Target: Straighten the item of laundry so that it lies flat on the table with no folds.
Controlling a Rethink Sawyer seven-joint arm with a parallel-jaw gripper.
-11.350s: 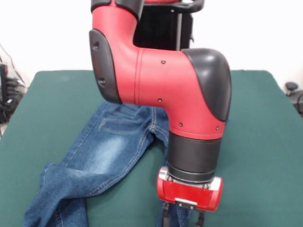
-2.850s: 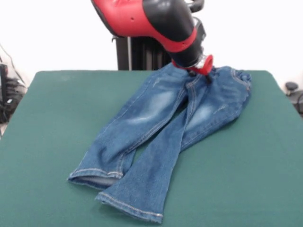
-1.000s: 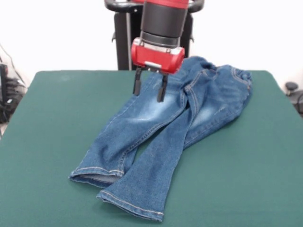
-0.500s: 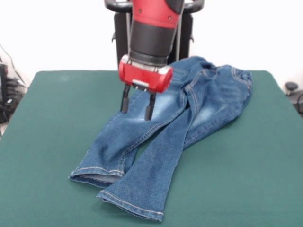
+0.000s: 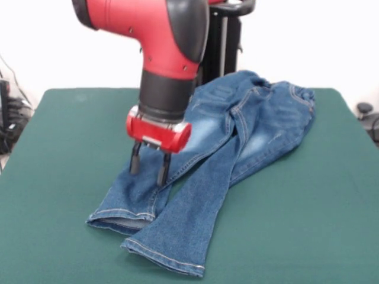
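Overhead, the claw (image 5: 149, 166) hangs open above the jeans (image 5: 201, 171), whose legs overlap on the table (image 5: 308, 225).

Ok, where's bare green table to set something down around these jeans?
Bare felt of the table lies right of the jeans, and along the left edge beyond the gripper. Crowded: the middle, where the legs overlap under the open gripper.

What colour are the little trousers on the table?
Blue denim jeans with faded pale patches, clearest in the front view.
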